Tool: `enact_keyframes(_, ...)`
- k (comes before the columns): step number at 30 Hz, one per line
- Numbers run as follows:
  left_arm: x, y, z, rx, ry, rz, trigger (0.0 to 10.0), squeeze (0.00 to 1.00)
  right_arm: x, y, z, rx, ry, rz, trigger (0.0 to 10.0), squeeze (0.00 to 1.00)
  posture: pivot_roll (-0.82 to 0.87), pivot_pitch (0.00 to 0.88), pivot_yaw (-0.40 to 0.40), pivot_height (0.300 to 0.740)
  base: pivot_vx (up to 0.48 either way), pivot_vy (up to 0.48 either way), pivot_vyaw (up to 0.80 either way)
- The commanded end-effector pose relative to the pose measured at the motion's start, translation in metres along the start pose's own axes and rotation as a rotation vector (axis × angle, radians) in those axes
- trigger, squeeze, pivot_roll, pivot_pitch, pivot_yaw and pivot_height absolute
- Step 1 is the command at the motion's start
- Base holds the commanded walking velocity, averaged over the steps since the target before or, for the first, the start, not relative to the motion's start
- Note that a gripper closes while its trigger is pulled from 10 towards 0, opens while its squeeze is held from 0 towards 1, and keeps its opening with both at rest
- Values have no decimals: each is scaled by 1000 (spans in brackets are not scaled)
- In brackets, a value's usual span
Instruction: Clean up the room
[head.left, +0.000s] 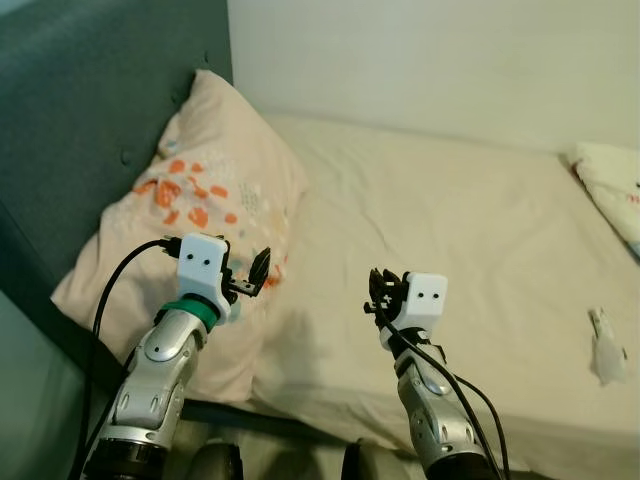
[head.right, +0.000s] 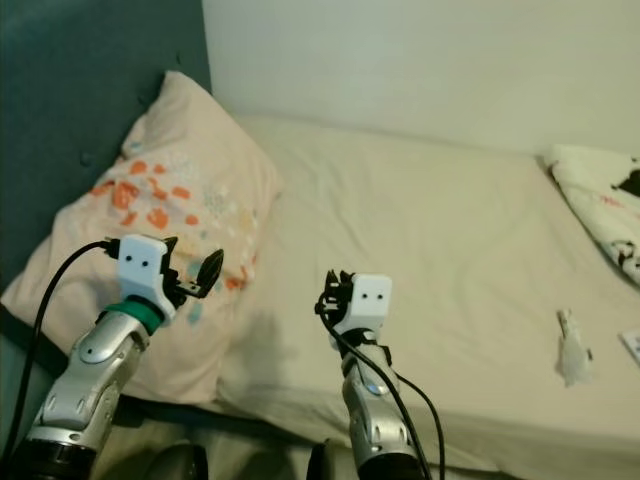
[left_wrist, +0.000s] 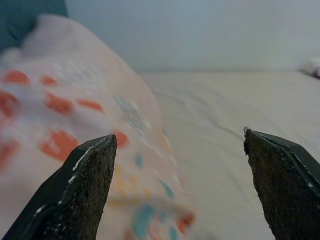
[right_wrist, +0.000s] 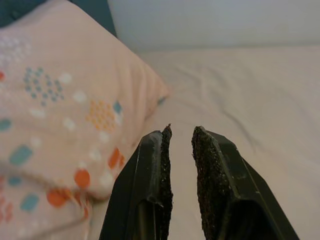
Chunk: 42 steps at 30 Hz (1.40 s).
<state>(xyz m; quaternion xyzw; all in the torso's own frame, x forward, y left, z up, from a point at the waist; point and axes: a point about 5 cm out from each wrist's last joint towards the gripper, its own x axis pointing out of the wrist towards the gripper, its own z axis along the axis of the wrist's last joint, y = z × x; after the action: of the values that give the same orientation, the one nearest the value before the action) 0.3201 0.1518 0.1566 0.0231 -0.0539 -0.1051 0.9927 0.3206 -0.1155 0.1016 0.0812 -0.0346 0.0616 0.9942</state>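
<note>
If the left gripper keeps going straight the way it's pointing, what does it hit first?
Probably the patterned pillow: the open left gripper points along the pillow's edge over the bed sheet. Depth is unclear, so it might skim past onto the sheet.

No text, label, brand, number or sign can be read anywhere in these views; the pillow (head.left: 190, 240) bears only orange and blue blotches and dots, not letters, the bedding (head.right: 600, 205) at the far side of the bed carries dark and red marks too small and blurred to make out, and the white housings on the two wrists show only pairs of small dark holes
</note>
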Motion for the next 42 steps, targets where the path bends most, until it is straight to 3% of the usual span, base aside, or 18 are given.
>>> enact_keyframes(1,1,2,-4,-4,26,1,10000,0,1,0,-3,-7,23,-11,10000,0,166,37,-32,705,0,0,0)
enact_keyframes(8,13,1,-1,-3,40,9,10000,0,8,-17,8,-12,8,-82,10000,0,160,24,-44,735,0,0,0)
enact_keyframes(14,19,-5,-3,-1,51,8,10000,0,9,-21,8,-38,21,-66,10000,0,145,42,-64,740,0,0,0)
enact_keyframes(18,18,-1,-6,-16,66,37,10000,0,6,-23,4,-36,37,-81,10000,0,172,28,-52,740,0,0,0)
enact_keyframes(27,18,7,-6,-26,73,57,10000,0,11,-20,-1,-30,66,-70,10000,0,197,29,-62,740,0,0,0)
enact_keyframes(32,20,16,-7,-18,110,100,10000,0,13,-15,-10,-42,138,-35,10000,0,197,44,-65,740,0,0,0)
enact_keyframes(37,14,19,-18,-29,147,124,10000,0,12,-26,-15,-34,188,-93,10000,0,154,26,-69,740,0,0,0)
enact_keyframes(42,6,12,-39,-36,208,119,10000,0,8,-44,-19,-49,228,-152,10000,0,122,37,-48,740,0,0,0)
